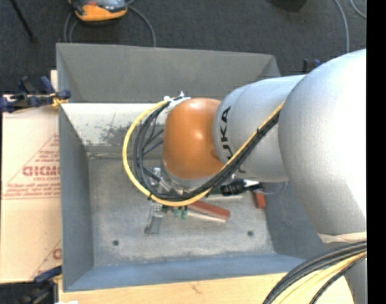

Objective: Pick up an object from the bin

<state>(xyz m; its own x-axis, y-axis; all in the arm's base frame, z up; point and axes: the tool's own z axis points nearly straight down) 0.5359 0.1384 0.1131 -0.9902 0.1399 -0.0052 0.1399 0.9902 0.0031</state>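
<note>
My gripper (154, 224) reaches down to the bin floor just left of centre, below the orange wrist cover. A long flat reddish-orange thing (210, 212) lies on the floor right beside it, slanting down to the right. At that thing's left end, close against the gripper, a small green part (179, 214) peeks out. A small red piece (259, 199) lies further right, partly under the arm.
The arm and its orange cover with looped cables hang over the middle of the bin and hide the floor beneath. Bare grey floor shows along the front and left of the bin.
</note>
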